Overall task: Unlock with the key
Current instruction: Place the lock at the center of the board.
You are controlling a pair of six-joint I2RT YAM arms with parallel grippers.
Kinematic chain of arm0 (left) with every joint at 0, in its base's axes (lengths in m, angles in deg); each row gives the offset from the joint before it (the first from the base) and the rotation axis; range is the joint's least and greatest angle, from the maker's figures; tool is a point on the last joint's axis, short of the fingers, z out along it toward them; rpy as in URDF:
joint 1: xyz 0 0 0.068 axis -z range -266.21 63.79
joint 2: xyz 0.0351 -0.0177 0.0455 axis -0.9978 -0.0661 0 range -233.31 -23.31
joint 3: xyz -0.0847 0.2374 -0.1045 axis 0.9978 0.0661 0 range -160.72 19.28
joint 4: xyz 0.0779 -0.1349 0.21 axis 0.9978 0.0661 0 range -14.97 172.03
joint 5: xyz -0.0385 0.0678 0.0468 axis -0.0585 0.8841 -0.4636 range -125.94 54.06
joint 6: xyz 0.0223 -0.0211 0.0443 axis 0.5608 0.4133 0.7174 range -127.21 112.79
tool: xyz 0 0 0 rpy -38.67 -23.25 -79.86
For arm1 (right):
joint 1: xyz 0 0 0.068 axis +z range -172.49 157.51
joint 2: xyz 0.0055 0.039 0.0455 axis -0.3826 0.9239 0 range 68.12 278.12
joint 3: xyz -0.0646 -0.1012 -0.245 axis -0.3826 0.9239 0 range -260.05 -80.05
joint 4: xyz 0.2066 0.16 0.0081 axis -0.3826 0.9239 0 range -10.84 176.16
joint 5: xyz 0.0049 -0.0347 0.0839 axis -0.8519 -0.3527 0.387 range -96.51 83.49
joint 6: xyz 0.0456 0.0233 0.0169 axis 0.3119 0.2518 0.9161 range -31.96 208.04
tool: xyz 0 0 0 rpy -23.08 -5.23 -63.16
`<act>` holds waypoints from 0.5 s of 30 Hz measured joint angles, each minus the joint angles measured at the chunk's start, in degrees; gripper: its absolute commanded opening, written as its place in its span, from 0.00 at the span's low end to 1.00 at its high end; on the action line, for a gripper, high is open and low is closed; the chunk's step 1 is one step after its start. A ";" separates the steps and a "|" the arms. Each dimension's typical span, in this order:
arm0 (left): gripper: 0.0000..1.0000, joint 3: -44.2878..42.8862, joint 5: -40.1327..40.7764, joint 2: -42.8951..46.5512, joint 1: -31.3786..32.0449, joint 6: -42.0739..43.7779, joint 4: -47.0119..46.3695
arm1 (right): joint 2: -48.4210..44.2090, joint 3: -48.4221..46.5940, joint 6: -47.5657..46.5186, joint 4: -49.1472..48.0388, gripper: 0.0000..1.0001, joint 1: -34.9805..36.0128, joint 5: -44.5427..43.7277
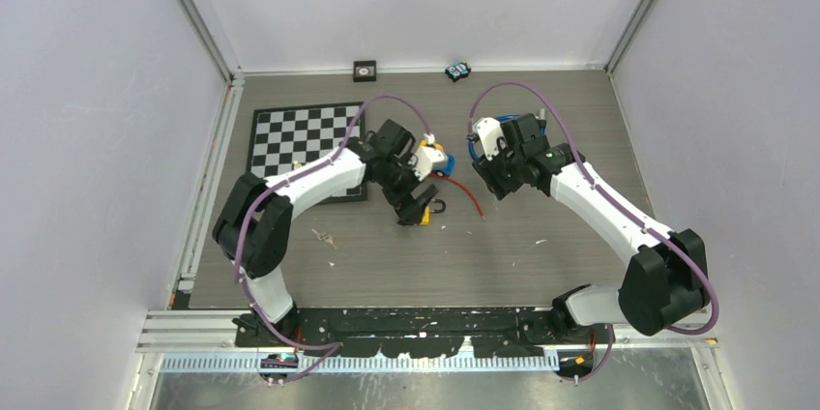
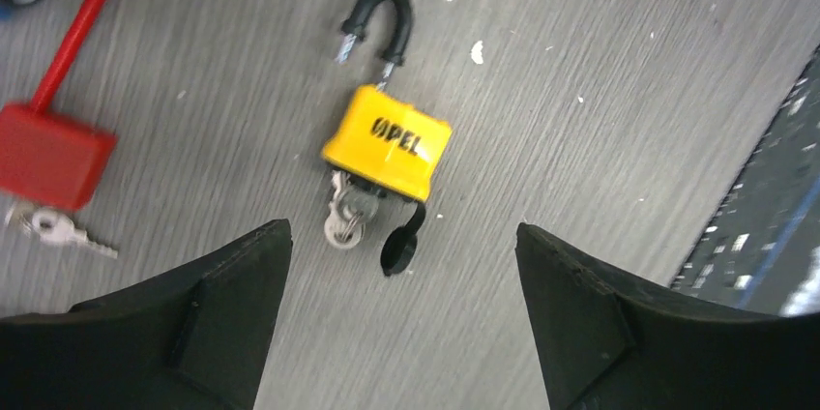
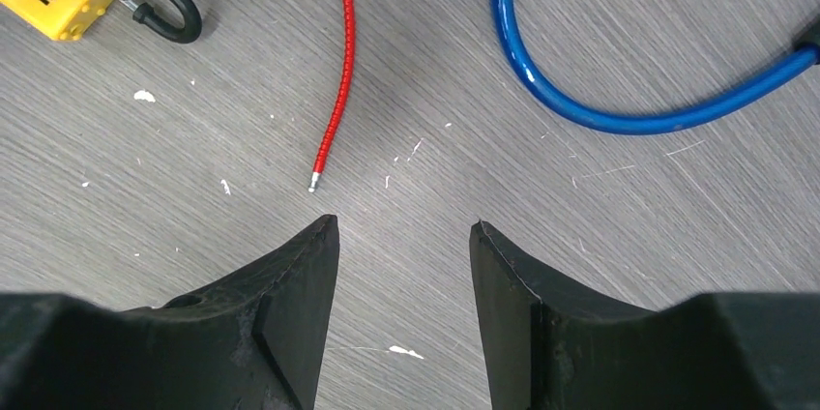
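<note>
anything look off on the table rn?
Nothing damaged. The yellow padlock lies flat with its shackle open, one leg clear of the body. The key sits in the keyway and the black dust cap dangles beside it. Small white flecks litter the table.

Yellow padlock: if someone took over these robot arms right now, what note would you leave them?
Left gripper: open, empty, above the yellow padlock.
Right gripper: open, empty, over the table between the red cable and blue cable.
Padlock lies flat on the table, key in its keyhole.
Done: shackle free at one end, so it looks unlocked.
Left: probably picking up the padlock.
</note>
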 measured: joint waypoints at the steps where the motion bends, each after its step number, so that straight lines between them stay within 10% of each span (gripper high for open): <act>1: 0.89 0.48 1.40 0.02 1.84 1.90 -0.96 | 0.00 0.02 0.00 0.17 0.57 0.00 0.15; 15: 0.81 4.52 25.81 -5.27 15.17 13.18 -12.57 | -0.76 1.99 -0.24 1.49 0.57 -0.52 0.94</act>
